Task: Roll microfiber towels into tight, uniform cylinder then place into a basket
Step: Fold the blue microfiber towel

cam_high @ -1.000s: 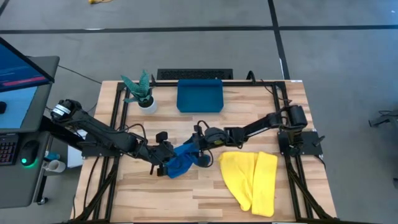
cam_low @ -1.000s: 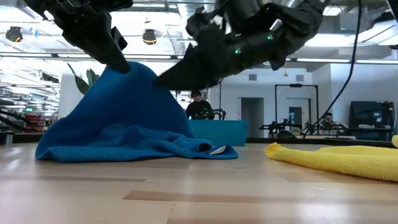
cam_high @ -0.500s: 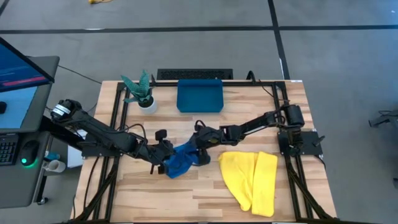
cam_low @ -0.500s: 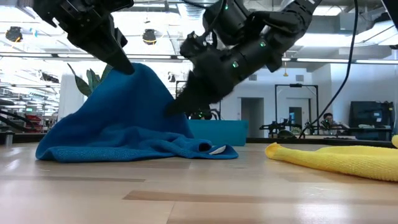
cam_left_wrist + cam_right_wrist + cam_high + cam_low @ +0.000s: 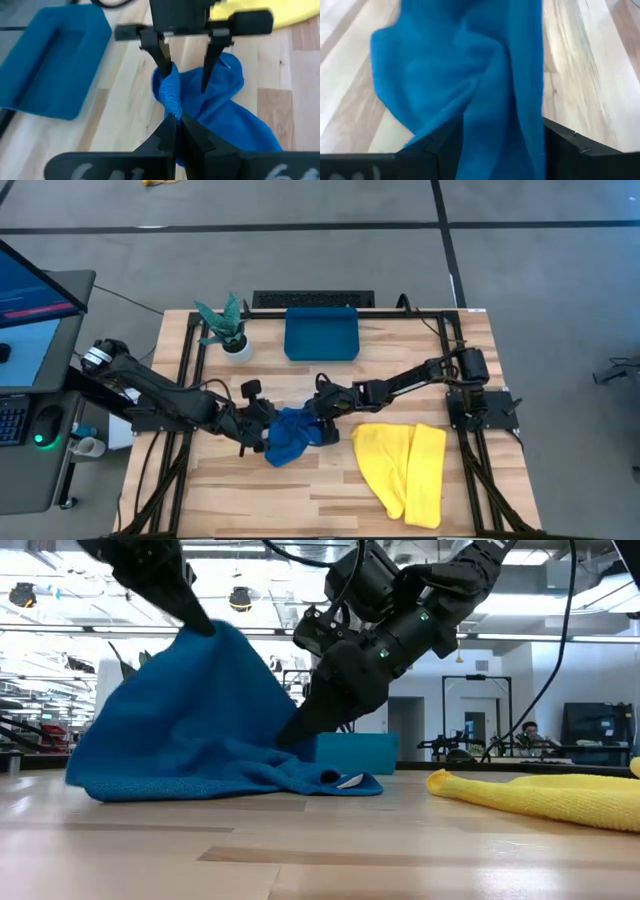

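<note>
The blue towel [image 5: 290, 436] lies bunched at the table's middle, its lower folds on the wood [image 5: 230, 780]. My left gripper [image 5: 264, 423] is shut on its raised peak [image 5: 205, 632]. My right gripper [image 5: 316, 420] is open, slanting down into the towel's right side [image 5: 300, 735], with bunched cloth between its fingers [image 5: 490, 100]. The yellow towel [image 5: 405, 465] lies flat, folded, at the near right. The teal basket [image 5: 322, 333] stands at the far middle. My left gripper pinches a bunched fold of the blue towel [image 5: 171, 107] between its two fingers, coming slantwise from above and the table's left. The fold stands up as a peak, and the rest drapes down onto the table. My right gripper's open fingers straddle a ridge of the same towel; one finger [image 5: 162, 52] lies against the ridge [image 5: 170, 80]. The fingers slant down from the table's right, their tips near the table.
A white pot with a green plant [image 5: 232, 340] stands at the far left, beside the basket. Bare wood lies along the near edge to the left of the yellow towel. People and equipment show in the room behind the table.
My left gripper has gone up and a little toward the table's far side with the towel's peak, so the cloth's left side is drawn higher. My right gripper has come down and slightly toward the right, into the towel's right side. The towel's lower folds stay on the table.
</note>
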### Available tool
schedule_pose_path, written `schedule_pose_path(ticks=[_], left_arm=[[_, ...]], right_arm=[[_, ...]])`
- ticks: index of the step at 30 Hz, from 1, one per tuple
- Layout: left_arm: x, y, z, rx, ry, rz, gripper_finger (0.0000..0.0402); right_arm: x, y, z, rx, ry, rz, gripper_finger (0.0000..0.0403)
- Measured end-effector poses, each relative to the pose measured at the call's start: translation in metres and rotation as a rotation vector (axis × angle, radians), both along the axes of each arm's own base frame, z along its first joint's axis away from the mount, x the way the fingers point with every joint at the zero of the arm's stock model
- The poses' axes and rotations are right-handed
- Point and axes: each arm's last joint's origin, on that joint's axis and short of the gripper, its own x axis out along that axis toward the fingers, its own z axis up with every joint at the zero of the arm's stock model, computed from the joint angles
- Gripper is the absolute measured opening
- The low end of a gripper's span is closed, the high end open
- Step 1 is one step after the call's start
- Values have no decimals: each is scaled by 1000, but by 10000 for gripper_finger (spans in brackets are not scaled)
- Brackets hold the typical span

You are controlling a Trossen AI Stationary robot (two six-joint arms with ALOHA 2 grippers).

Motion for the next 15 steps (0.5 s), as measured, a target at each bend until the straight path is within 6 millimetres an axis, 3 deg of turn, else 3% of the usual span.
schedule_pose_path(ticks=[9,15], left_arm=[[0,0,25,74,-6,35,2],[2,0,42,104,-36,36,2]], right_arm=[[-12,-3,38,-30,-20,-44,244],[-19,4,41,-34,33,-24,244]])
